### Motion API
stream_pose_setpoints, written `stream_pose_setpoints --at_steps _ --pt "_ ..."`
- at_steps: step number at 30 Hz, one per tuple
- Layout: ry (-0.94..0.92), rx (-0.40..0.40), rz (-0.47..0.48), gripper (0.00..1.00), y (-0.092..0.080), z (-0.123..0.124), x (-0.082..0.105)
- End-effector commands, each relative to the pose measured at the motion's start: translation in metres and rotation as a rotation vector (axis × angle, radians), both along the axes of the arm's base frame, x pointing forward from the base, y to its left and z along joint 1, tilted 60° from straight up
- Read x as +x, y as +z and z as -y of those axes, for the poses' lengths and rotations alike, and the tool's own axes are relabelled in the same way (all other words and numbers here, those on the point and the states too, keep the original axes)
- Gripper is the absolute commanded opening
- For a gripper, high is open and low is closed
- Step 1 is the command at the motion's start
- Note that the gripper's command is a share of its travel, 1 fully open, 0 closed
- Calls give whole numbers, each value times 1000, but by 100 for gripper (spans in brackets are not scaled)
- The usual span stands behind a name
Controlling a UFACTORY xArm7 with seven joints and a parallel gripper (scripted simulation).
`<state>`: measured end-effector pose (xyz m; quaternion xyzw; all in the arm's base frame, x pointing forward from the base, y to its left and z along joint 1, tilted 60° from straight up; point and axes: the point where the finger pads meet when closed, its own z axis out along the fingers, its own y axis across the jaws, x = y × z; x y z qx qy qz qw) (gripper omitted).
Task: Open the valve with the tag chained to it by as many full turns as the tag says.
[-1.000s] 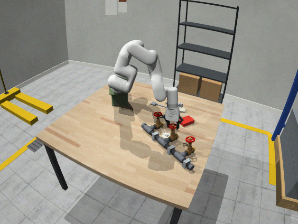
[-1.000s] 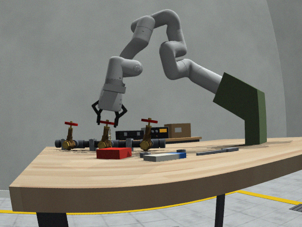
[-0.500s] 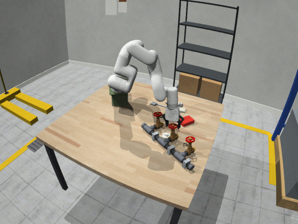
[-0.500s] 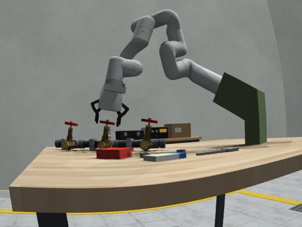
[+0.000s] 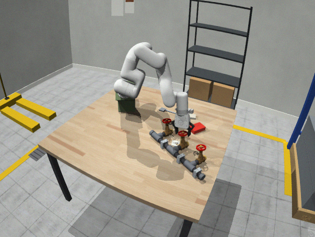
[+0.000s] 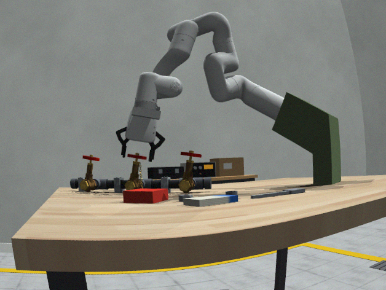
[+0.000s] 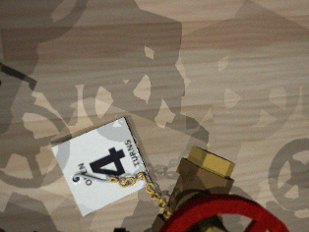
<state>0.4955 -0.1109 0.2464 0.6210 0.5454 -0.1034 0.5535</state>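
Three brass valves with red handwheels stand on a grey pipe (image 5: 175,152). The middle valve (image 5: 182,139) has a white tag (image 7: 100,164) chained to it; the tag reads "OPEN 4 TURNS" and lies flat on the table beside the valve. My gripper (image 6: 137,153) is open, its fingers straddling the middle valve's red handwheel (image 6: 136,156) from above without gripping it. In the wrist view the handwheel (image 7: 223,216) and the brass body (image 7: 204,174) show at the bottom right. The other valves stand at the far end (image 5: 167,126) and the near end (image 5: 200,153) of the pipe.
A red block (image 5: 197,127) lies on the table just behind the middle valve. A flat grey and blue piece (image 6: 209,199) and a dark bar (image 6: 273,193) lie near the arm's green base (image 5: 125,104). A shelf with cardboard boxes (image 5: 211,91) stands behind the table.
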Motion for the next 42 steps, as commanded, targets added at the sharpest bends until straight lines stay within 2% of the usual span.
stream_pose_setpoints --at_steps 1,7,16,18,19,22,33,35,36,42 --pt "-5 12 22 100 1 -2 1" --pt "-75 102 174 100 1 -2 1" --pt "-246 331 548 100 1 -2 1" --pt "-246 331 548 100 1 -2 1" --pt "-299 399 662 100 1 -2 1" --pt "-336 453 741 100 1 -2 1" --pt "-532 727 1159 100 1 -1 1" --pt "-532 727 1159 100 1 -1 1" --pt "-585 798 1271 100 1 -1 1" --pt "-677 926 1462 100 1 -1 1"
